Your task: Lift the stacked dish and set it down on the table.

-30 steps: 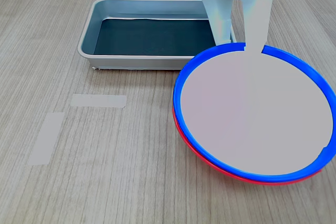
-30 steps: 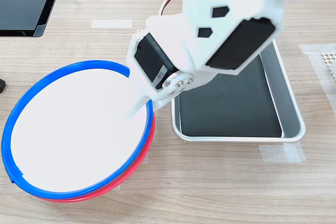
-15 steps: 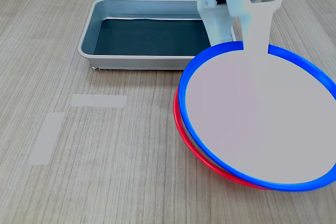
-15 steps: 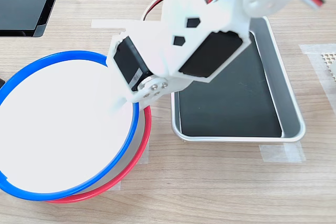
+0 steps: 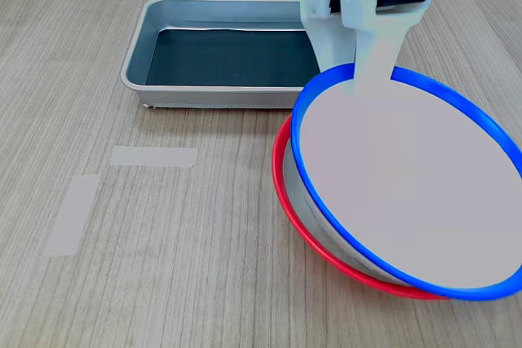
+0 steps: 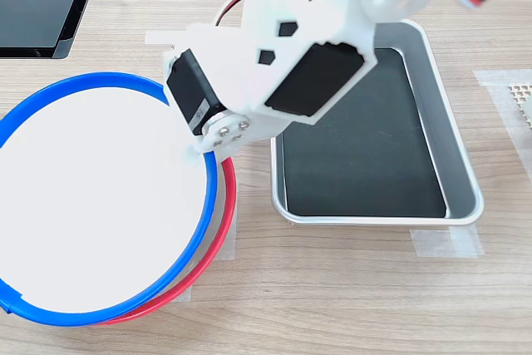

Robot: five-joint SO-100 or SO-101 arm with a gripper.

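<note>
White plastic fingers (image 5: 369, 79) clench the smooth round blue-rimmed dish (image 5: 408, 185), tilted above the red-rimmed dish (image 5: 310, 234); beside them, a rectangular metal tray (image 5: 163, 18) with a dark bottom.

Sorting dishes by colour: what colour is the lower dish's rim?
Red; the lower dish shows best in the first exterior view.

The blue-rimmed dish (image 5: 408, 193) now sits higher and more tilted than before. More of the red-rimmed dish (image 5: 281, 189) shows beneath the gripper (image 5: 359, 91).
</note>
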